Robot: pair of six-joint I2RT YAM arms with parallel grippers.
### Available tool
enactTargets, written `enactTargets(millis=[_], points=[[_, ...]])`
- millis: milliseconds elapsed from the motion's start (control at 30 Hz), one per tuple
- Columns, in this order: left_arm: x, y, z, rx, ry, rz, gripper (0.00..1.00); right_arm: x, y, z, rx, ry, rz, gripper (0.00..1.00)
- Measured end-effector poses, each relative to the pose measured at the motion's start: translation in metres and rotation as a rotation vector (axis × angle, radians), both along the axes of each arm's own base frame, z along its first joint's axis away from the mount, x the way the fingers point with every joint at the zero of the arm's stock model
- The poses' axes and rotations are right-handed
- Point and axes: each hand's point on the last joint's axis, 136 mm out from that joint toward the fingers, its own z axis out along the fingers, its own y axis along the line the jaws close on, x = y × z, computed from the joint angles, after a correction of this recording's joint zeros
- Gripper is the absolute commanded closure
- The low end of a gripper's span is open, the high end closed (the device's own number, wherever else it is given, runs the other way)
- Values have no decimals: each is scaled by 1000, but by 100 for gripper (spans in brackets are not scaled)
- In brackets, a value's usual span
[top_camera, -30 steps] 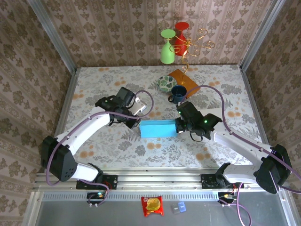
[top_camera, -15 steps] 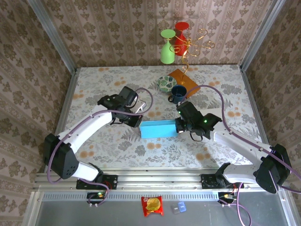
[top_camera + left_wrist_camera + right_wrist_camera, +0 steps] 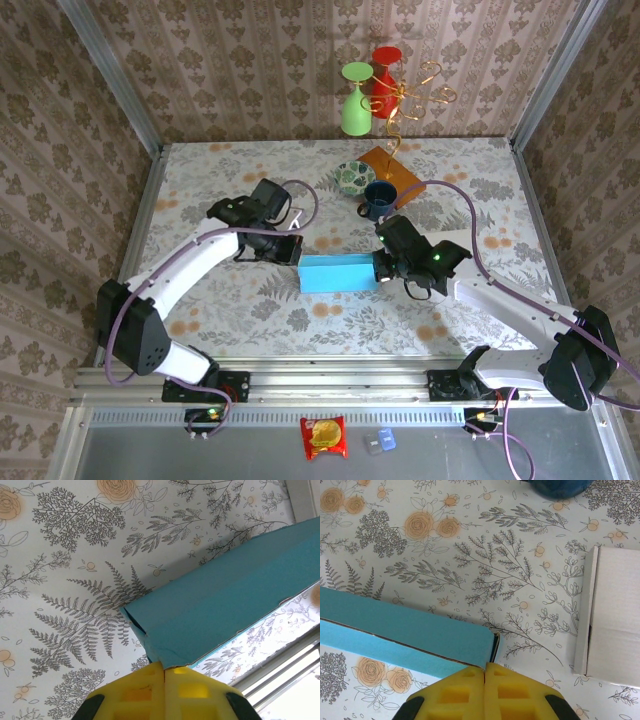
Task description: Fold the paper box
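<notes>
Paper box (image 3: pixel 338 272), blue, held up above mid-desk (image 3: pixel 200 180), between the two arms. Left claw (image 3: pixel 163 672) closed, pads pinching the box's left-end corner. Right claw (image 3: pixel 484 672) closed likewise, pinching the right end. White carton (image 3: pixel 615 615) lies nearby, apart from the box.

I log a dark blue mug (image 3: pixel 379 196) beside a patterned plate (image 3: pixel 351 177), an orange mat (image 3: pixel 392 166) behind them, and a snack packet (image 3: pixel 323 437) at the near edge.
</notes>
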Motion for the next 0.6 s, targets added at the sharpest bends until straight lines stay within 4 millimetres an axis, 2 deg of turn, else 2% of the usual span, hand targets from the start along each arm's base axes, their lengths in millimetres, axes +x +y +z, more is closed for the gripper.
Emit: enactTargets(millis=[600], points=[[1, -2, 4, -73, 83, 60, 97, 0, -1, 0, -7, 7, -2, 100]])
